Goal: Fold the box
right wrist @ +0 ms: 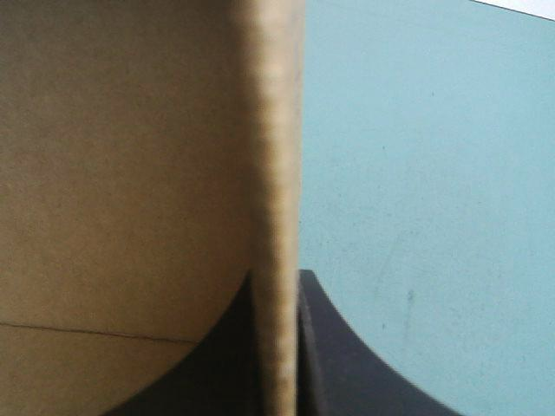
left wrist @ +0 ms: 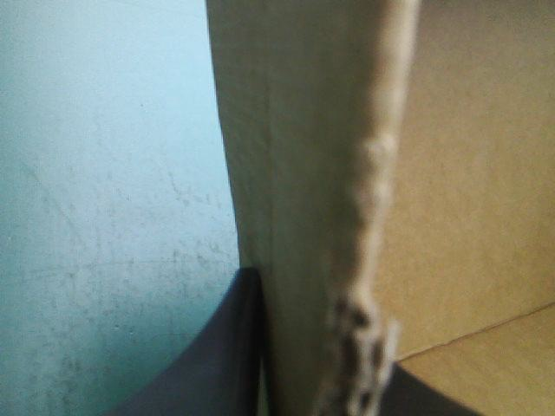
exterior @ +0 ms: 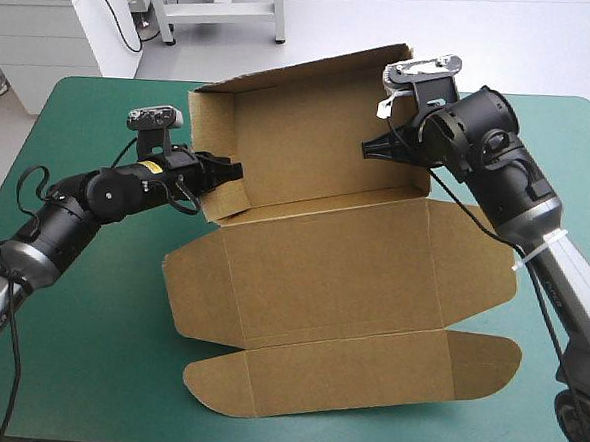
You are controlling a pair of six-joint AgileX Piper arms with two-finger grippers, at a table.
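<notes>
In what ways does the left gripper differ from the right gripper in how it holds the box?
The left gripper pinches the raised wall at the left end of the box; the right gripper pinches the wall at its right end. The left gripper points rightward, the right gripper leftward, so they face each other. Both are shut on a board edge.

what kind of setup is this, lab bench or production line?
Probably a robotics lab test bench, not a line: one table with a teal-green cover, a single brown box half-formed on it, and the left gripper and right gripper each shut on a raised wall.
</notes>
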